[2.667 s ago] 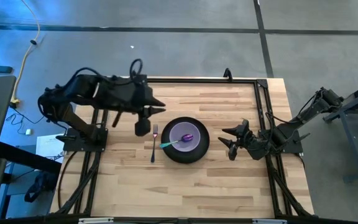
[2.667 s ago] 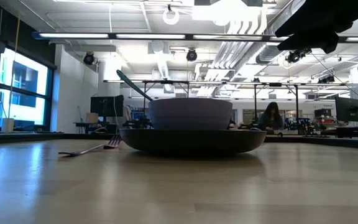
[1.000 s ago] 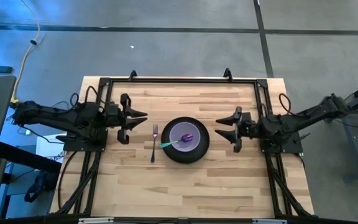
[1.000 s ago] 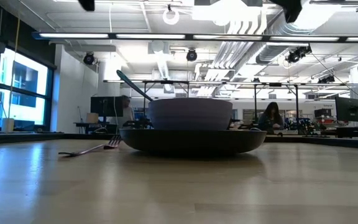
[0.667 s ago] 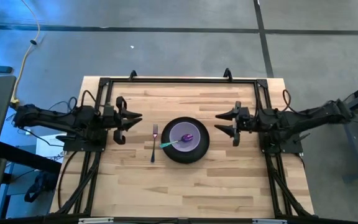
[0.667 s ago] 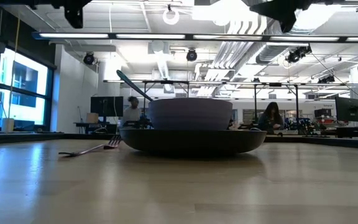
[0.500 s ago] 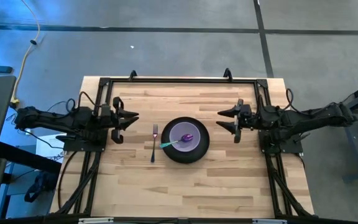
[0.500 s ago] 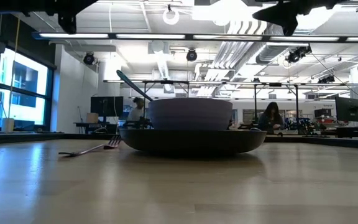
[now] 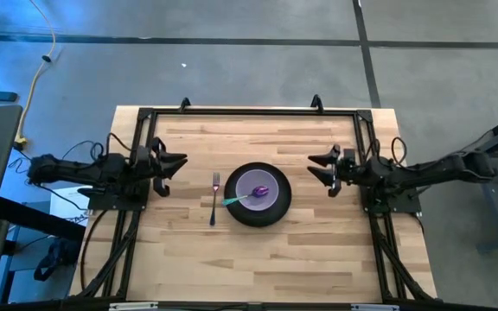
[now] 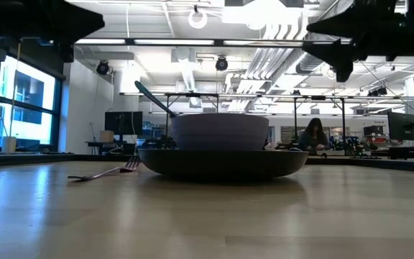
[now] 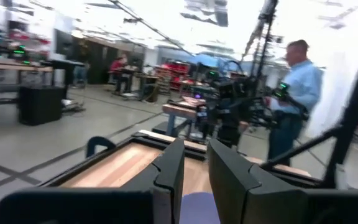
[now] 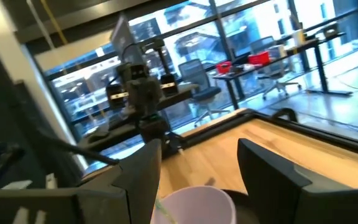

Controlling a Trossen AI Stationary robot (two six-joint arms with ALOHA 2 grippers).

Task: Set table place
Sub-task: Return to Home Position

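Note:
A dark grey round plate (image 9: 274,207) rests on the middle of the wooden table (image 9: 258,259). A lavender bowl (image 9: 254,179) stands on the plate. A spoon (image 9: 263,189) lies with its purple head in the bowl, its teal handle (image 9: 233,200) sticking out over the rim to the left. A fork (image 9: 214,197) lies flat on the table just left of the plate. My left gripper (image 9: 176,164) hovers left of the fork, narrowly open and holding nothing. Right of the plate hovers my right gripper (image 9: 315,168), half open and holding nothing. Both point level at the bowl (image 12: 197,205).
A black metal frame (image 9: 249,111) runs along the table's far edge and down both sides by the arm bases. Bare wood lies between the plate and the near edge. A person in a light blue shirt (image 11: 294,81) stands in the room beyond the table.
My left arm has sunk lower, my right arm has risen a little, and both have drawn back from the plate. My left gripper has gone toward the table's left edge. My right gripper has gone toward the far edge. Plate, bowl, spoon and fork have kept still.

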